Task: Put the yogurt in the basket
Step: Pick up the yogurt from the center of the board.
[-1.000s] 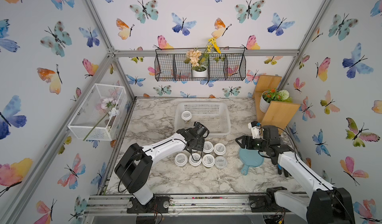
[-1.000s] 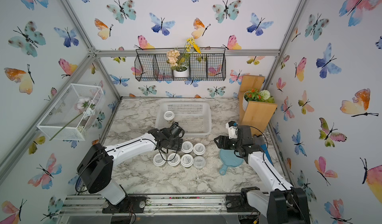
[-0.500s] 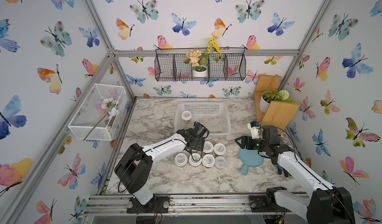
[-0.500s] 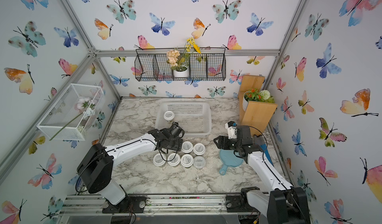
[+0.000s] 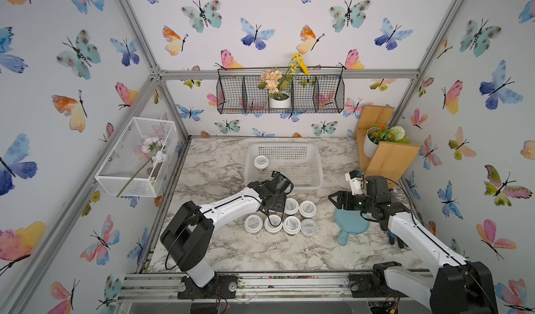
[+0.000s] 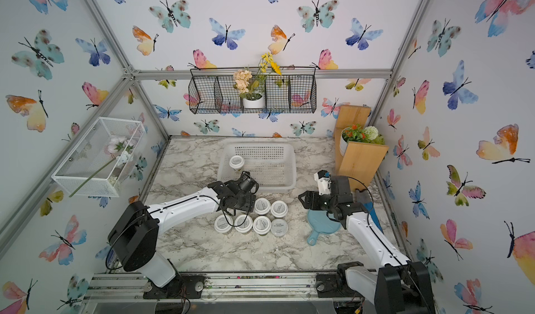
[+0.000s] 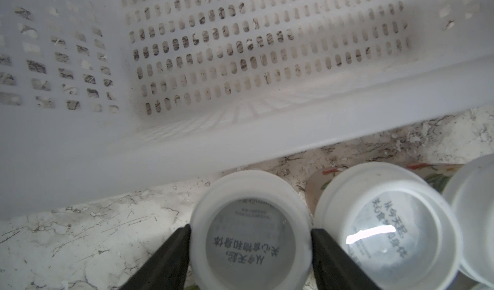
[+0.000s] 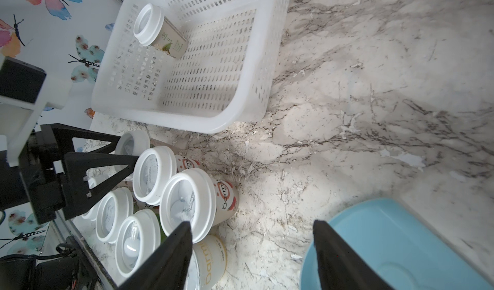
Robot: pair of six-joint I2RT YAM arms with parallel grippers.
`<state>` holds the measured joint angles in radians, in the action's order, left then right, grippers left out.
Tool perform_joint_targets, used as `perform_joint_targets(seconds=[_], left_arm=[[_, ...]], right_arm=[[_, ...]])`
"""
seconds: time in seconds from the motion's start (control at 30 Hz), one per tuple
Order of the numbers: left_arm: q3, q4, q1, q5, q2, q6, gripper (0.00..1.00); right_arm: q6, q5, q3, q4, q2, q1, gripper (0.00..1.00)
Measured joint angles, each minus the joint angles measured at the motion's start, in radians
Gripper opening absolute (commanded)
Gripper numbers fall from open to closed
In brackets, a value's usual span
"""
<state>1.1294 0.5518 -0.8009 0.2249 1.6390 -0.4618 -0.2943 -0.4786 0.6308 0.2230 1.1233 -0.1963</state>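
- Left wrist: we see the left hand (image 7: 250,229) clamped on a yogurt jar (image 7: 251,251), neighbour jar (image 7: 385,227) tight beside, basket (image 7: 240,133) wall just beyond.
- Right hand (image 8: 251,224) apart, empty, near the blue board (image 8: 387,235).
- A lone jar (image 5: 261,162) sits inside the basket.

Basket (image 5: 307,186) white perforated plastic, matt; yogurt (image 5: 291,225) lids glossy plastic; tabletop (image 5: 260,254) smooth marble-look.

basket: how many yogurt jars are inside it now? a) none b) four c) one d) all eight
c: only one jar stands inside the basket; the rest of its floor is bare.
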Motion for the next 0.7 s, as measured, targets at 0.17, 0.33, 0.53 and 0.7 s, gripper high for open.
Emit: perform_joint_targets(seconds=[0.17,0.33,0.53,0.7], left_arm=[[0.0,0.006,0.0,0.0,-0.003,0.0,0.68],[0.0,0.038,0.0,0.001,-0.014,0.0,0.67],[0.01,0.099,0.0,0.002,-0.039,0.001,0.66],[0.064,0.147,-0.002,0.002,-0.043,0.002,0.66]], right_arm=[[0.0,0.0,0.0,0.0,0.0,-0.001,0.74],[0.0,0.0,0.0,0.0,0.0,-0.002,0.73],[0.0,0.0,0.0,0.0,0.0,-0.006,0.73],[0.0,0.0,0.0,0.0,0.0,-0.008,0.73]])
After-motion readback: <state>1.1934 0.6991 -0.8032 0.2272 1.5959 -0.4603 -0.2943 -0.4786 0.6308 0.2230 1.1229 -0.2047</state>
